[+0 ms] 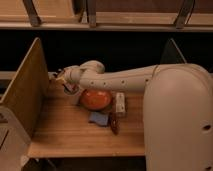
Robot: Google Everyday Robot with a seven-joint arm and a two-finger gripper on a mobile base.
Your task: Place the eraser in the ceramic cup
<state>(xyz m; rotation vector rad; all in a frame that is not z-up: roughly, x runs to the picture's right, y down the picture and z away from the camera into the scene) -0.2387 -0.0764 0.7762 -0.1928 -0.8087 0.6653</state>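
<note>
Arm reaches left across desk (pixel 75 135); pincer (pixel 69 89) at far-left rear, beside wooden side panel (pixel 25 95), just left of orange dish (pixel 96 99). Pincer state: cannot tell. Ceramic cup (pixel 75 97) directly beneath pincer, mostly in view. Eraser not separately visible; whether held cannot be told. Critical relation: pincer lies above cup, so coming move judged near-vertical. Blue pad (pixel 98 118), dark red oblong (pixel 114 123), white bottle (pixel 120 104) well right.
</note>
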